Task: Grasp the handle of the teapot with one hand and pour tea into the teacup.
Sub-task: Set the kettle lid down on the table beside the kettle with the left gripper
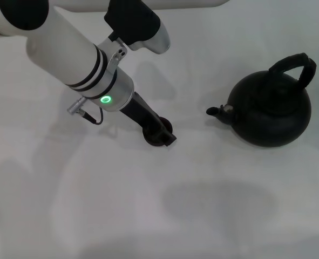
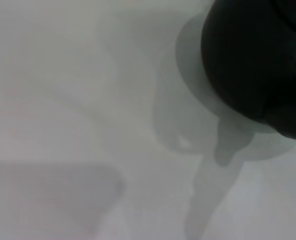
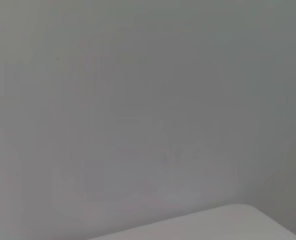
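The teapot (image 1: 270, 110) is a large round matte black pot standing at the right of the white table, its short spout (image 1: 215, 111) pointing left. Its arched black handle (image 1: 295, 66) rises over the top, free of any gripper. My left arm reaches in from the upper left, and its gripper (image 1: 158, 134) is down at the table's middle, left of the spout. A small dark round thing with a brownish rim, the teacup (image 1: 156, 142), sits right at the gripper's tip, mostly hidden by it. The left wrist view shows a dark round body (image 2: 258, 55), close and blurred. The right gripper is out of view.
The white table (image 1: 218, 205) stretches around both objects, with soft shadows on it. A grey cable plug (image 1: 79, 107) sticks out of the left wrist. The right wrist view shows only a plain grey surface and a pale corner (image 3: 228, 220).
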